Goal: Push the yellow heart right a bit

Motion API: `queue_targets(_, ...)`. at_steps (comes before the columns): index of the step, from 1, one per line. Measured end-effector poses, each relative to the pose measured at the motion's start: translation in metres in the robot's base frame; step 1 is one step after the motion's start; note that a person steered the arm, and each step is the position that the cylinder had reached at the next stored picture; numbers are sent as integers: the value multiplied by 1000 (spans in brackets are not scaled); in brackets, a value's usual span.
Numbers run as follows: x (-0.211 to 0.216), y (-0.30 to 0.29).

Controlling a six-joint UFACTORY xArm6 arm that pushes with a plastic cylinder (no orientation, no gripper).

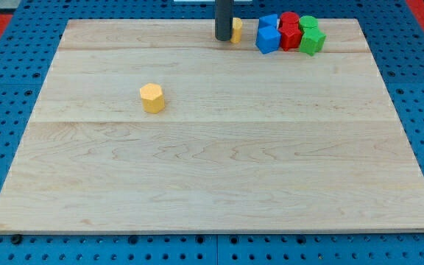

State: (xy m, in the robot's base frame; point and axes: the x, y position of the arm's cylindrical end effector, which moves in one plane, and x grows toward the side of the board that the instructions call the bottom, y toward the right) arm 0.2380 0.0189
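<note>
At the counter's top edge, our tip touches the yellow heart's left side; we have no jaws. We should nudge rightward gently, stopping before the blue block.

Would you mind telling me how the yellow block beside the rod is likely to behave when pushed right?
The yellow block, mostly hidden by my tip, looks rigid and low, so it should slide, not tip. The blue block just right probably limits travel.
</note>
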Motion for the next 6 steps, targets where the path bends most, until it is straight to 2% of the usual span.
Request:
queue_targets(3,-13,-25)
queue_targets(6,-15,17)
